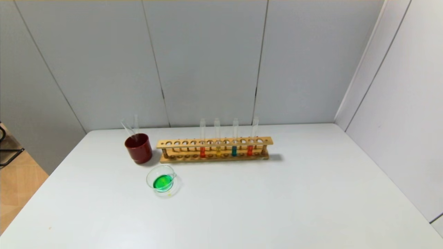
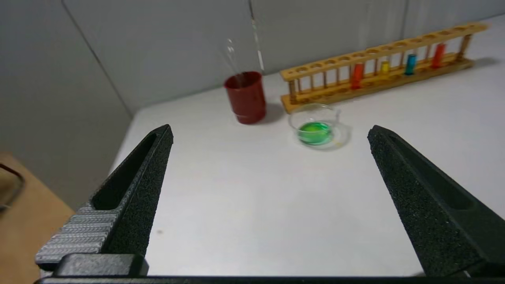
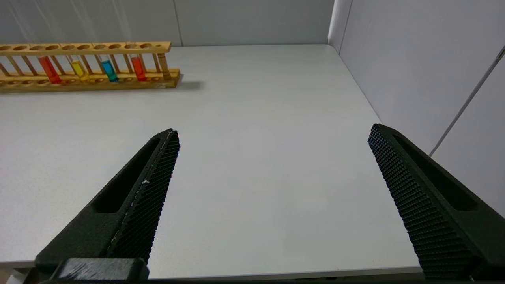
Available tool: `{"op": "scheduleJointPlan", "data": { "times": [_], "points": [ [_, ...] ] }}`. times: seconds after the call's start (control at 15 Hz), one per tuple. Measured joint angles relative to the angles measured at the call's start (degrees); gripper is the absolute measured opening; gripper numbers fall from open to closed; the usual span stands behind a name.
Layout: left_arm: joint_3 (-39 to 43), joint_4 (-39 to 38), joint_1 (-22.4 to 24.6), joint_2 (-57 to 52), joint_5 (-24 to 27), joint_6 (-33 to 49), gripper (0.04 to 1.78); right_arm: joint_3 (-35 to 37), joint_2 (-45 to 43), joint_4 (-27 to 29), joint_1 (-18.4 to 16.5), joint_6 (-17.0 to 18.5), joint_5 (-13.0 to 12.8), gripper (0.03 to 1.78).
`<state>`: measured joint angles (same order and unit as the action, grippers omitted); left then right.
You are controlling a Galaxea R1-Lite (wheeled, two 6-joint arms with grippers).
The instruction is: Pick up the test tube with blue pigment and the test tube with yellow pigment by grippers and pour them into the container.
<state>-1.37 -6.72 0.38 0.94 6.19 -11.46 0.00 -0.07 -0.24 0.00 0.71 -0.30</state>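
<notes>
Left end effector (image 2: 270, 132): fingers spread wide, nothing between them, hanging well above the near left part of the surface (image 1: 277, 207). Right end effector (image 3: 272, 132): likewise spread and empty, over the near right part. Neither shows in the head view.

Wooden rack (image 1: 214, 149) stands across the far middle of the surface, long axis running left to right. Four tubes stand upright in it, long axes vertical: red, yellow, blue, red, reading from the robot's left. The yellow tube (image 1: 218, 138) and the blue tube (image 1: 234, 138) are neighbours with an empty hole between them, each flanked on its outer side by a red tube (image 1: 202, 138).

The glass dish (image 1: 162, 180) sits in front of the rack's left end, apart from it, and already holds green liquid. A dark red cup (image 1: 138, 148) stands just beside the rack's left end with two empty tubes leaning in it.

Key relation: both tubes lie ahead of and well apart from either end effector. From the right one they are forward and off to the robot's left; from the left one, forward and to the right, beyond the dish. Judgement: the left end effector is nearer the dish, and the yellow tube is on its side; the blue falls to the right. A grasp would likely need to take the bare glass above the rack's top rail and lift straight up.
</notes>
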Motion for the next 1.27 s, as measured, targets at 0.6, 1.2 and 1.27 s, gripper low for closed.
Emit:
{"op": "scheduleJointPlan", "data": {
  "times": [0.6,1.2,1.27],
  "points": [
    [0.0,10.0,-0.1,-1.1,-3.3,5.4,1.74,0.0,0.0,0.0,0.0,0.0,0.0,1.75],
    [1.4,7.0,-0.1,-1.0,-3.3,5.6,1.74,0.0,0.0,0.0,0.0,0.0,0.0,1.75],
    [1.4,7.0,-0.1,-1.0,-3.3,5.6,1.74,0.0,0.0,0.0,0.0,0.0,0.0,1.75]
  ]
}}
